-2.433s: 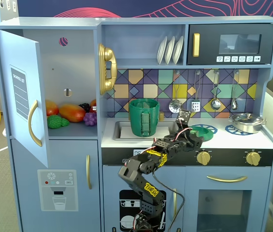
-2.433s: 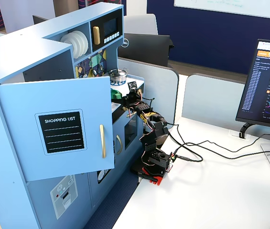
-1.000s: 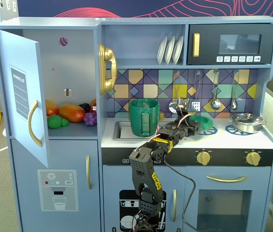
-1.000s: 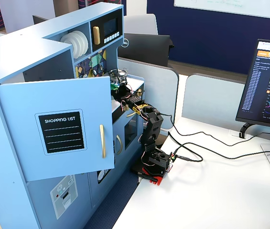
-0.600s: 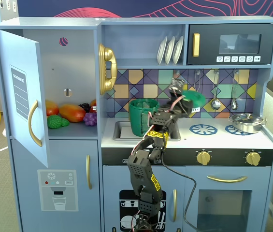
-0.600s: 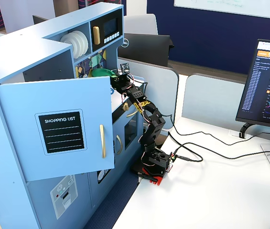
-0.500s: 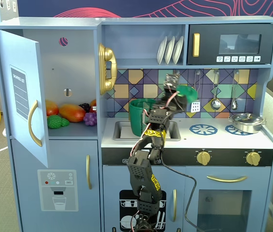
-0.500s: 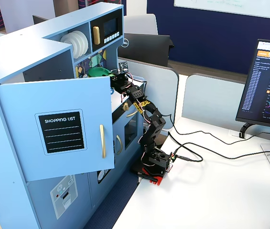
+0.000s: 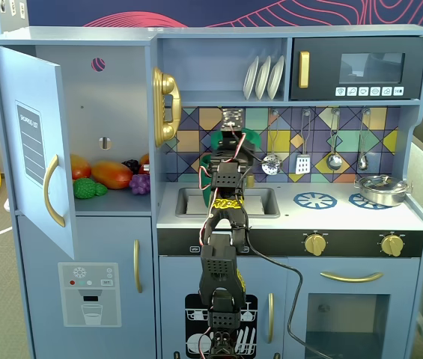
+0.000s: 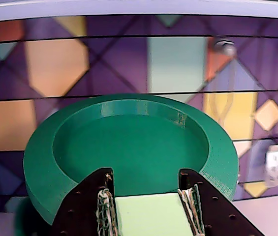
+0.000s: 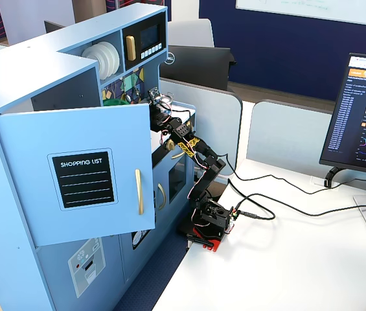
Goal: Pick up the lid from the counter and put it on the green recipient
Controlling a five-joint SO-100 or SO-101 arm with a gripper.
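My gripper (image 10: 146, 177) is shut on the pale green strap handle (image 10: 151, 214) of the green lid (image 10: 129, 142). It holds the lid tilted up in front of the tiled back wall, with the lid's rimmed, recessed face toward the wrist camera. In a fixed view the lid (image 9: 251, 137) shows as green edges on either side of the gripper (image 9: 233, 134), above the sink. The green recipient is not clearly visible. A dark green blur (image 10: 30, 223) under the lid's lower left edge may be it. In the other fixed view the gripper (image 11: 157, 103) reaches into the kitchen's counter niche.
The sink (image 9: 260, 202) lies below the arm. A low silver steel pot (image 9: 382, 188) stands on the right burner. Utensils (image 9: 303, 161) hang on the back wall and a gold phone (image 9: 165, 105) hangs at the left. The fridge door (image 9: 35, 149) stands open.
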